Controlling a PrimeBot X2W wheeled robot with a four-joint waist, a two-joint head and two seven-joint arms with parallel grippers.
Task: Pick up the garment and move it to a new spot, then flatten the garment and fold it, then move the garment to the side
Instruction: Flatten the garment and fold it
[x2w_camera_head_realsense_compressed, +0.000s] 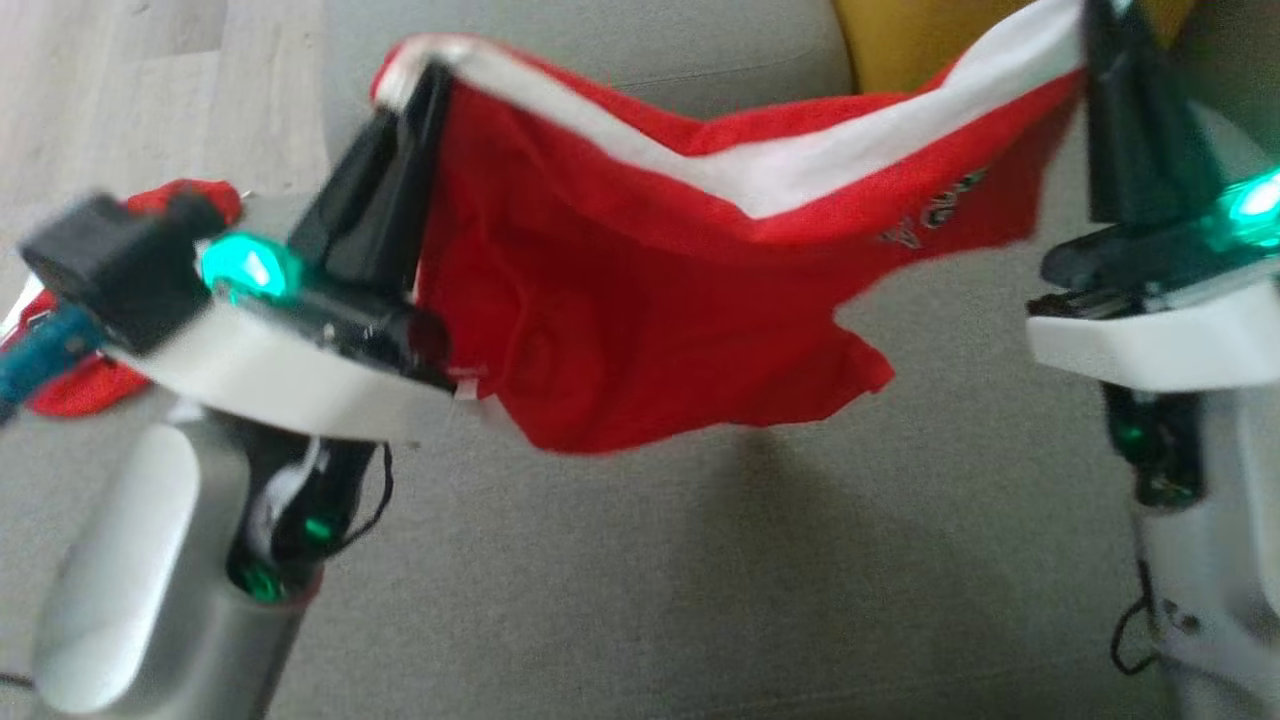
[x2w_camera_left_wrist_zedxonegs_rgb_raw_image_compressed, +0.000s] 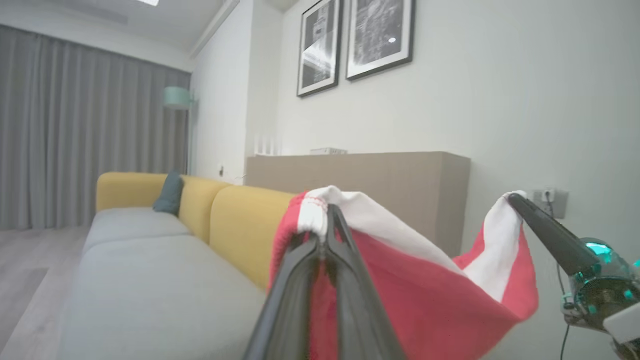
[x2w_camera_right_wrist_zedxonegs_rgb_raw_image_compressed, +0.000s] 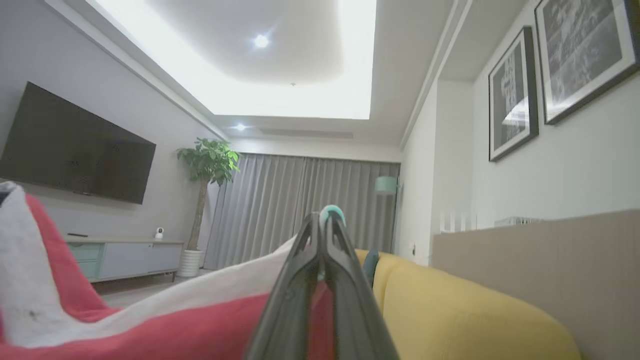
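Observation:
The garment (x2w_camera_head_realsense_compressed: 620, 290) is red with a wide white band along its top edge and dark lettering near the right. It hangs in the air over the grey sofa seat (x2w_camera_head_realsense_compressed: 700, 580), stretched between both arms. My left gripper (x2w_camera_head_realsense_compressed: 425, 75) is shut on the band's left corner, seen close up in the left wrist view (x2w_camera_left_wrist_zedxonegs_rgb_raw_image_compressed: 327, 220). My right gripper (x2w_camera_head_realsense_compressed: 1095, 40) is shut on the band's right corner, and in the right wrist view its shut fingers (x2w_camera_right_wrist_zedxonegs_rgb_raw_image_compressed: 320, 235) pinch the cloth (x2w_camera_right_wrist_zedxonegs_rgb_raw_image_compressed: 150, 320). The lower hem sags free in the middle.
A second red cloth (x2w_camera_head_realsense_compressed: 190, 200) lies at the left behind my left wrist. The sofa's yellow backrest (x2w_camera_left_wrist_zedxonegs_rgb_raw_image_compressed: 240, 225) runs along the far side, with a dark cushion (x2w_camera_left_wrist_zedxonegs_rgb_raw_image_compressed: 169, 192) at its end. Wooden floor (x2w_camera_head_realsense_compressed: 120, 90) lies to the left. A television (x2w_camera_right_wrist_zedxonegs_rgb_raw_image_compressed: 75, 145) hangs opposite.

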